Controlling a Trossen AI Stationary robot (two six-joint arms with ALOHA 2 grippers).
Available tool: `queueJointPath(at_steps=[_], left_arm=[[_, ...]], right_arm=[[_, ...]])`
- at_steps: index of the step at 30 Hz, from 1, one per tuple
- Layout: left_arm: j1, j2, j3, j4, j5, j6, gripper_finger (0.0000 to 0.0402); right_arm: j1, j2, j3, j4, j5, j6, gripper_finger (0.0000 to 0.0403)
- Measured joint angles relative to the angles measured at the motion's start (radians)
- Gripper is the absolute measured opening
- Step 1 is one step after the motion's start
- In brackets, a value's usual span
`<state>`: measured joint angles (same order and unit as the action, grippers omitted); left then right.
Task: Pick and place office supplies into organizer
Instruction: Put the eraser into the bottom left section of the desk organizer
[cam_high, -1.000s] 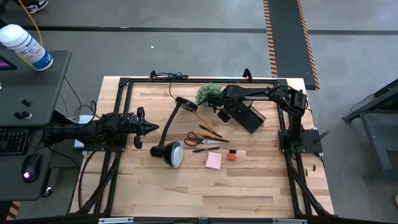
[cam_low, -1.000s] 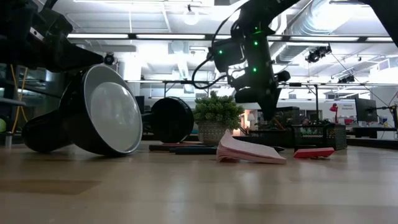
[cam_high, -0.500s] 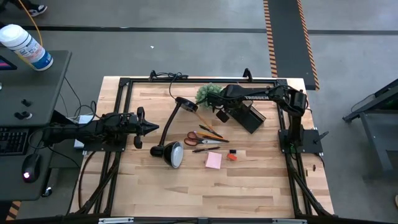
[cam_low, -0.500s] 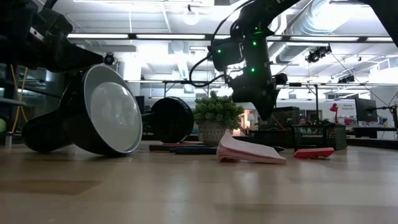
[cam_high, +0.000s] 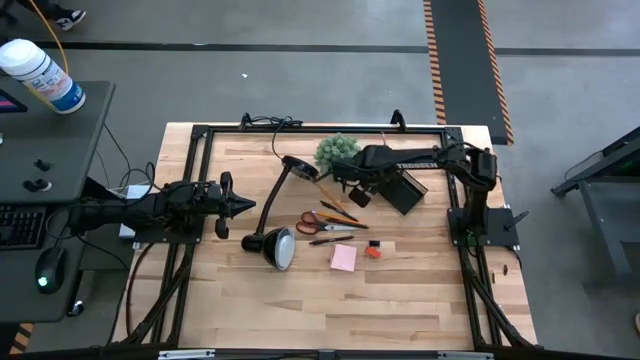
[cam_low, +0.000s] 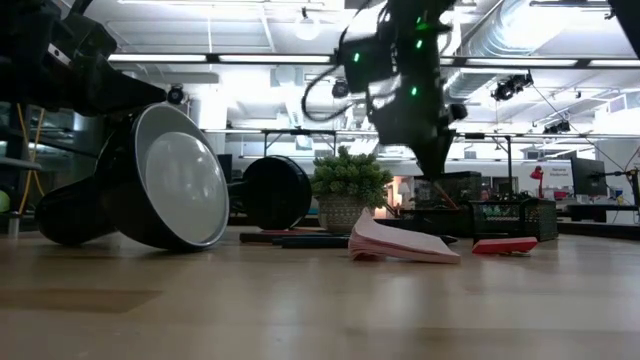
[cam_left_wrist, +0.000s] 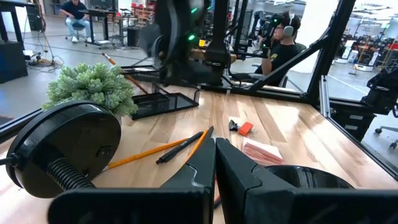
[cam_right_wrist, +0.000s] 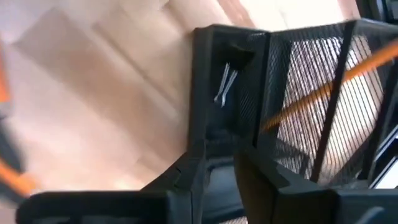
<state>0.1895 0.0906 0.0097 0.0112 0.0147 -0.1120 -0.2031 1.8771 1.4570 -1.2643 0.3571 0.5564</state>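
Observation:
Red-handled scissors (cam_high: 315, 220) and orange and dark pencils (cam_high: 338, 210) lie flat mid-table. The pink sticky-note pad (cam_high: 343, 258), a black binder clip (cam_high: 375, 243) and a small orange piece (cam_high: 372, 253) lie nearer the near edge. The dark mesh organizer (cam_high: 405, 190) stands toward the far right; an orange pencil (cam_right_wrist: 317, 90) and a clip's wire handles (cam_right_wrist: 225, 84) show inside it. My right gripper (cam_high: 348, 190) hangs above the table just left of the organizer, fingers slightly open and holding nothing. My left gripper (cam_high: 245, 205) waits shut at the left, beside the lamp.
A black gooseneck lamp lies tipped over, its head (cam_high: 280, 246) near my left gripper and its round base (cam_high: 300, 168) by the green plant (cam_high: 335, 150). A black frame rail (cam_high: 320, 130) rings the table. Bare wood (cam_high: 330, 310) stretches along the near edge.
My right gripper has drawn back from over the organizer, moving a little toward the table's near edge, and has tipped as it went. The supplies on the table and the left arm have kept still.

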Motion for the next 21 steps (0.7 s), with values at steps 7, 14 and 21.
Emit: queueJointPath(at_steps=[7,14,21], left_arm=[[0.000,0.000,0.000,0.000,0.000,0.000,0.0001],[0.000,0.000,0.000,0.000,0.000,0.001,0.0001],[0.000,0.000,0.000,0.000,0.000,0.002,0.0001]], right_arm=[[0.160,-0.093,0.002,-0.013,-0.052,0.096,0.0074],[0.320,-0.093,0.002,-0.017,-0.052,0.236,0.0074],[0.447,-0.092,0.002,-0.027,-0.039,0.499,0.0074]])
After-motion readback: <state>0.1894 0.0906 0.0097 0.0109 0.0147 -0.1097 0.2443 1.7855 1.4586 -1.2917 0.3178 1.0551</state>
